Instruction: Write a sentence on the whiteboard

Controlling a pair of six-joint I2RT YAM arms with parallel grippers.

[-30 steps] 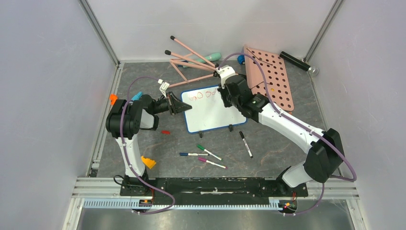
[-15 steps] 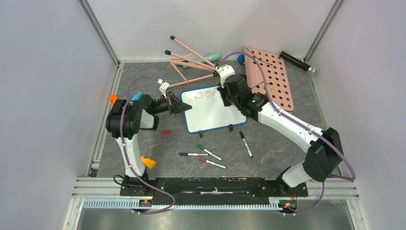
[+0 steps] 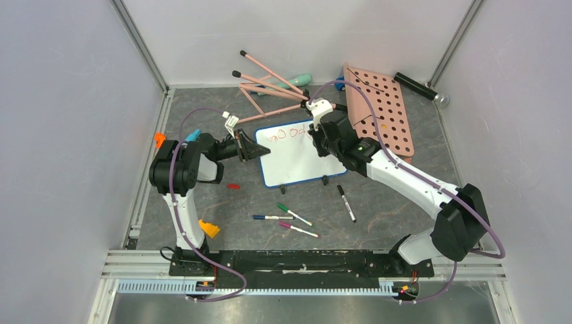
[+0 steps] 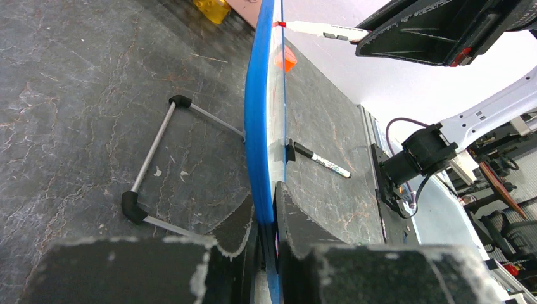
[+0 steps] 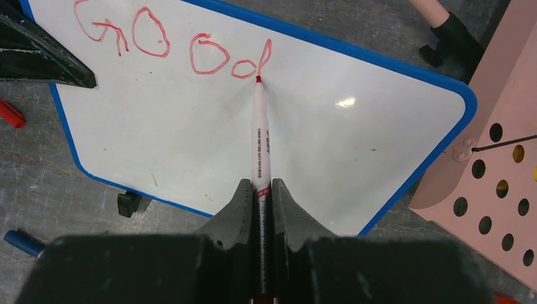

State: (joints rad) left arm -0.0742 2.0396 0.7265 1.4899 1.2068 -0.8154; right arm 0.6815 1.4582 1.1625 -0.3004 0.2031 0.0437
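Whiteboard (image 3: 291,160): we list one blue-rimmed white board, propped on a wire stand with black feet. It is at mid-desk between the two arms, with its right corner just beside the pink pegboard (image 3: 382,111).
Sentence (image 5: 170,50): we read red handwritten letters along the top of the board, "GOOd" as far as we can tell. The rest of the board is bare white.
Red marker (image 5: 260,136): its tip touches the board at the foot of the last letter's stem.
Right fingers (image 3: 314,133): we find them closed tight on the red marker's barrel and pointed at the upper part of the board.
Left fingers (image 3: 260,150): we find them clamped on the board's left rim, one on the front face and one on the back.
Desk (image 3: 381,226): dark grey, with a marbled surface.
Loose markers: we count a black one (image 3: 347,203) in front of the board's right foot. A green one (image 3: 294,214), a blue one (image 3: 272,217) and a purple one (image 3: 299,229) lie close together nearer the arm bases.
Pink sticks (image 3: 270,85): a jointed frame with black tips, behind the board.
Orange piece (image 3: 209,229): beside the left arm's base.
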